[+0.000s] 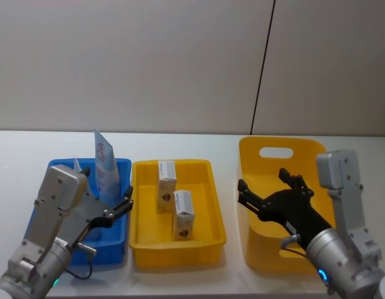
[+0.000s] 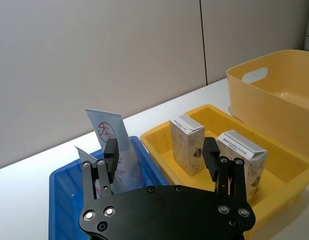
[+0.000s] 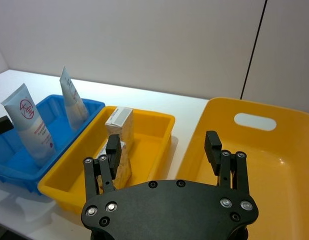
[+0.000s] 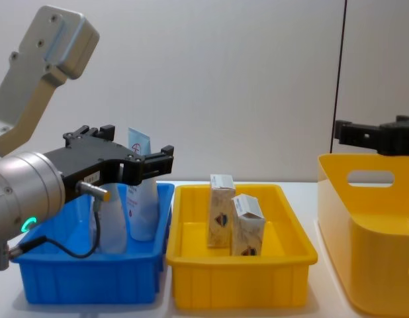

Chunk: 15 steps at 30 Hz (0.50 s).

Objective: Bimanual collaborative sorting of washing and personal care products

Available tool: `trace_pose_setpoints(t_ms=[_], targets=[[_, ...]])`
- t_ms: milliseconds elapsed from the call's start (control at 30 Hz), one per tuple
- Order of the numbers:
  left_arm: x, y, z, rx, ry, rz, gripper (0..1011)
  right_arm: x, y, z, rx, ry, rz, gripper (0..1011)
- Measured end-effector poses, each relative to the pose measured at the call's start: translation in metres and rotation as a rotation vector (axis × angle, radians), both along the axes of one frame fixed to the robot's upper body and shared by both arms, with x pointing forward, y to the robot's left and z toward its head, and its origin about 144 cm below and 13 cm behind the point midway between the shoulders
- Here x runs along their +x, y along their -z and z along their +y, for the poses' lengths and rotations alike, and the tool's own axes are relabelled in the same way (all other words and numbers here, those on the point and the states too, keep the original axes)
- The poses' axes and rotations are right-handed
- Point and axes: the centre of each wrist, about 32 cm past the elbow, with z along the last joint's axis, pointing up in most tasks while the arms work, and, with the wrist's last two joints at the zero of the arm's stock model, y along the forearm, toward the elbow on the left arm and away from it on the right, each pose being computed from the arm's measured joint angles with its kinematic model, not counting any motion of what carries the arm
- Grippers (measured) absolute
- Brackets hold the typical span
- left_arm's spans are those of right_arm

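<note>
Nearest to you, the left gripper (image 2: 161,150) hangs over the blue tray (image 1: 108,256) with its fingers spread and nothing clamped. The right gripper (image 3: 163,142) hovers above the yellow bin (image 1: 267,147), also parted and holding nothing. Just beyond your left fingertips stand two pale-blue tubes, the taller tube (image 1: 105,163) leaning close to one finger and the shorter tube (image 1: 76,164) beside it. It looks like a grasp or a retreat at that tray, so move straight along the tube's axis and avoid any sideways sweep that could topple it. Farther in, the yellow tray (image 1: 180,258) holds two cream cartons upright, the near carton (image 1: 183,215) in front of the far carton (image 1: 166,182).
</note>
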Motion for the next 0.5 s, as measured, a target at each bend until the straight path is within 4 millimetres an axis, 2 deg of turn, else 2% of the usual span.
trace_pose_setpoints(t_ms=[200, 500], targets=[[0.000, 0.000, 0.000, 0.000, 0.000, 0.000, 1001, 0.007, -0.014, 0.013, -0.009, -0.006, 0.072, 1002], [0.000, 0.000, 0.000, 0.000, 0.000, 0.000, 1001, 0.027, -0.023, 0.034, -0.039, -0.015, 0.171, 1002]])
